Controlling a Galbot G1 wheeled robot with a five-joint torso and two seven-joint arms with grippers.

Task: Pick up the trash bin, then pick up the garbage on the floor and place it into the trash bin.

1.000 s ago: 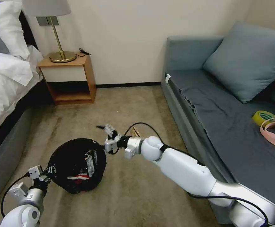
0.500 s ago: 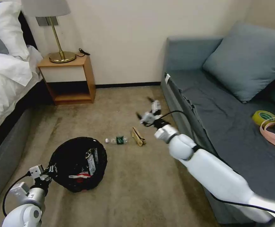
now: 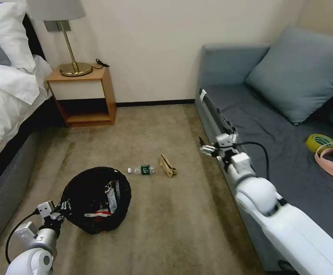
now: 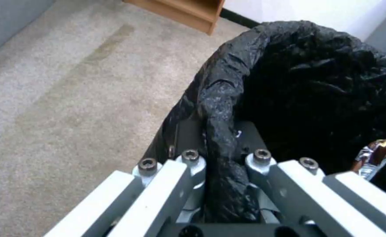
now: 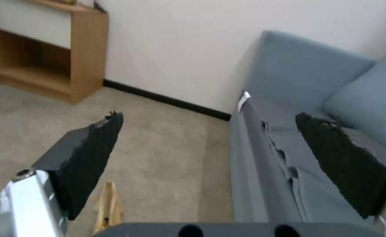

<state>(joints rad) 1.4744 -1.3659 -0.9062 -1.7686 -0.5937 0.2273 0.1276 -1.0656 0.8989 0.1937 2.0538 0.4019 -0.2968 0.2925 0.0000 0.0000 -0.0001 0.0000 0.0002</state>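
Trash bin lower left, rim pinched by left tool. Right tool centre-right by sofa, spread wide, empty. Bottle, cardboard on floor.

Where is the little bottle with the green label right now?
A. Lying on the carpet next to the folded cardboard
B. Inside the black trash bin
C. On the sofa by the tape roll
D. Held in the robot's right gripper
A: the bottle lies on the carpet beside the folded cardboard, apart from the trash bin; the right gripper is open and empty.
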